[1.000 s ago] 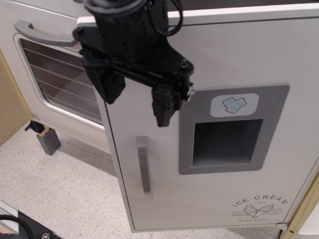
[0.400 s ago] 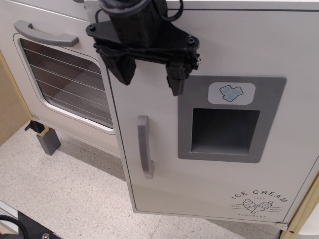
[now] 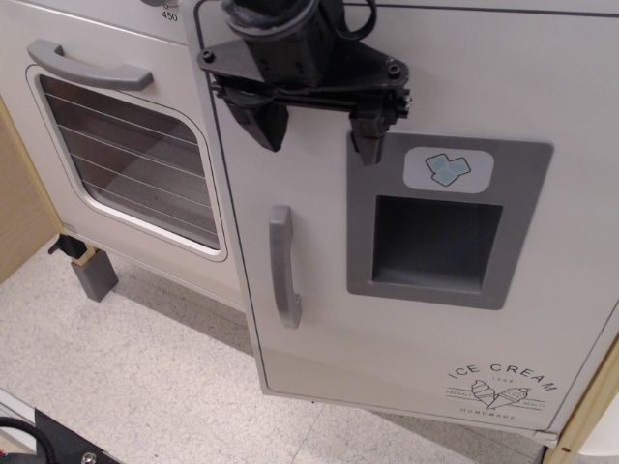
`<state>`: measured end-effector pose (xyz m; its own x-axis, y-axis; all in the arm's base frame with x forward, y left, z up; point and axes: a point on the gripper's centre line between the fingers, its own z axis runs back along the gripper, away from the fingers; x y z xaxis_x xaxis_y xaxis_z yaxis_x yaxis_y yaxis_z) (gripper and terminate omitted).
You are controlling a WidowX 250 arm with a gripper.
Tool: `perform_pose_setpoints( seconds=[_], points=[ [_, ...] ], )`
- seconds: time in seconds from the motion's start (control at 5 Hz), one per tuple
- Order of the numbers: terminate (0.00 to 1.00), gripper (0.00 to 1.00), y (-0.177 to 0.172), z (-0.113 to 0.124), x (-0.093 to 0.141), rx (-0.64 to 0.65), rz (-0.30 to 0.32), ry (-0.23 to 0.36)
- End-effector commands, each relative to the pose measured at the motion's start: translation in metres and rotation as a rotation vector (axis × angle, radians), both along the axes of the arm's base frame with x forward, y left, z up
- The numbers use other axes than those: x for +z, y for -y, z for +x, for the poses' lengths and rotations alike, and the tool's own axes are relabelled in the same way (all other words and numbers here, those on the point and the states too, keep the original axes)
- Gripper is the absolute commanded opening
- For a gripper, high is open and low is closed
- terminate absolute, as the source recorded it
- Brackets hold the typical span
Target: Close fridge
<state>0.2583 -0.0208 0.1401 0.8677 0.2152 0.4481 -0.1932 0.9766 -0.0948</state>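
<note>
The fridge door (image 3: 319, 358) is pale grey-white with a vertical grey handle (image 3: 281, 266), a recessed grey dispenser panel (image 3: 440, 227), a blue ice-cube icon (image 3: 446, 169) and "ICE CREAM" lettering (image 3: 503, 387). The door is still ajar, its left edge standing well out from the cabinet front. My black gripper (image 3: 317, 133) is open and empty at the door's upper part, one finger left of the panel and the other finger (image 3: 368, 140) over the panel's top left corner.
The oven door (image 3: 126, 155) with a wire-rack window and horizontal handle (image 3: 87, 66) sits to the left. A small grey block (image 3: 94, 274) stands on the speckled floor below it. A wooden frame edge (image 3: 595, 406) is at the lower right.
The fridge door has swung further toward shut, its left edge moving right. My gripper has moved along with it, staying open against the door's upper face.
</note>
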Motion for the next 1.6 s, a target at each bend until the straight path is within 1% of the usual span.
perform_pose_setpoints(
  seconds=[0.0,0.2,0.8,1.0,1.2,1.4],
  points=[
    [0.0,1.0,-0.003,0.033,0.015,0.071,-0.014,0.062],
    [0.0,1.0,0.001,0.045,0.02,0.096,-0.027,0.065],
    [0.0,1.0,-0.002,0.067,0.021,0.145,-0.024,0.073],
    [0.0,1.0,-0.009,0.054,0.025,0.126,-0.019,0.034],
    [0.0,1.0,-0.011,0.029,0.028,0.078,-0.003,-0.04],
    [0.0,1.0,-0.011,0.029,0.028,0.078,-0.003,-0.04]
  ],
)
